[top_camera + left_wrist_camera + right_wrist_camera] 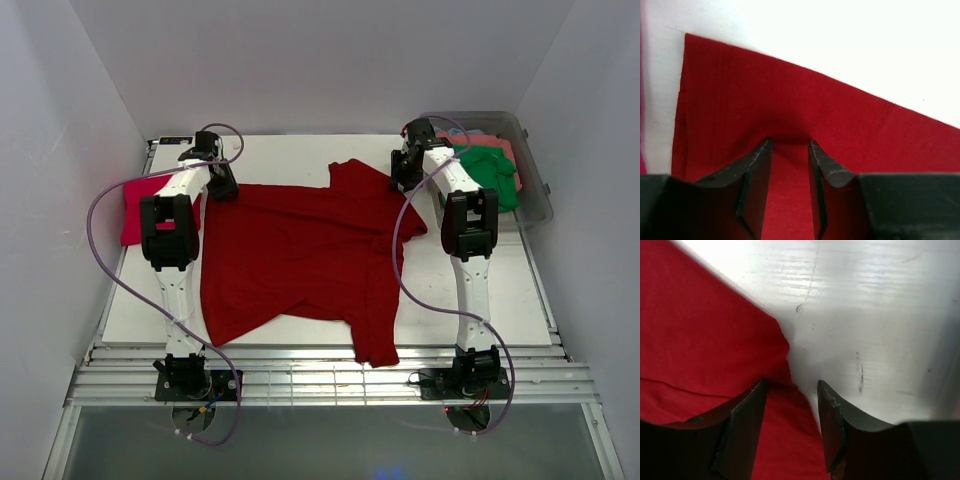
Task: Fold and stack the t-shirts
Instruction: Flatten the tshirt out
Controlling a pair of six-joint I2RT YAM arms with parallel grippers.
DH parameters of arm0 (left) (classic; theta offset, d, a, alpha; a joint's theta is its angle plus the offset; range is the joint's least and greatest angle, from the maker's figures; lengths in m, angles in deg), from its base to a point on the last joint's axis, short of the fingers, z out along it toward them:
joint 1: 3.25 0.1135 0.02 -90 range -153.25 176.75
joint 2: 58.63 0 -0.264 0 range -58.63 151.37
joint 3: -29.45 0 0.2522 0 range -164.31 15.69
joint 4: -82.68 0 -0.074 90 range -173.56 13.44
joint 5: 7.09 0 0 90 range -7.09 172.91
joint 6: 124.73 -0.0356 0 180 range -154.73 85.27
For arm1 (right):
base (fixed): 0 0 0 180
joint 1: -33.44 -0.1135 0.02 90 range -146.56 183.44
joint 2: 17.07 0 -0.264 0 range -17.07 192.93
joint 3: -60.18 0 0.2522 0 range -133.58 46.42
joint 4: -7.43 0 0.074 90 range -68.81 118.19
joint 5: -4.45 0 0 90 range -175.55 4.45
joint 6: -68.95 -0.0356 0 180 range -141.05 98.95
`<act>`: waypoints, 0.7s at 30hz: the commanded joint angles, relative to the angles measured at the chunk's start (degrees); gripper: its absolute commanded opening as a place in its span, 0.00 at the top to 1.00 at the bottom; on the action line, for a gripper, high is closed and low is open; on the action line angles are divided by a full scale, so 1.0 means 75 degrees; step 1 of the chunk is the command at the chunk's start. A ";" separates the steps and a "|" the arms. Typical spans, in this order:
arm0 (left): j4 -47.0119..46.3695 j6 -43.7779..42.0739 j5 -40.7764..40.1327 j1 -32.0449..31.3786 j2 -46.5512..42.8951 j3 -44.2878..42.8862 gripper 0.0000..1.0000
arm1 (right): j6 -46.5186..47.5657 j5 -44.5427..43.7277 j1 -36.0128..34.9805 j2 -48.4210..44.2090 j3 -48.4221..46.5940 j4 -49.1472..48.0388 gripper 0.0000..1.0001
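Bright, even light; table (840, 30) glares white in wrist views.

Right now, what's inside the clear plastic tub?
A green t-shirt and a coral t-shirt lie bunched inside the tub. Anything beneath them is mostly covered.

pinkish-red shirt (132, 215) partly behind left arm (170, 232), coral shirt (492, 140) (in tub (537, 192)) mostly under green shirt (490, 170)

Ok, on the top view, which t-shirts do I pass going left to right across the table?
pinkish-red t-shirt → dark red t-shirt, spread out → green t-shirt, in the clear tub. The coral t-shirt is mostly under the green one, so it is left out.
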 commanded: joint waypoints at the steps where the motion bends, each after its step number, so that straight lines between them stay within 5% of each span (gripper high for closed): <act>1: 0.0351 -0.0101 -0.0085 0.0042 -0.0616 0.0009 0.55 | 0.0156 0.0272 0.0009 0.0071 -0.0157 -0.0791 0.48; 16: 0.0444 -0.0160 -0.0015 0.0042 -0.1015 0.0091 0.57 | -0.0441 0.0787 0.0220 0.0329 -0.0159 -0.1660 0.43; 21: 0.0374 -0.0078 0.0032 0.0042 -0.1144 0.0326 0.45 | -0.0582 0.1501 0.0173 0.0587 0.0193 -0.1707 0.47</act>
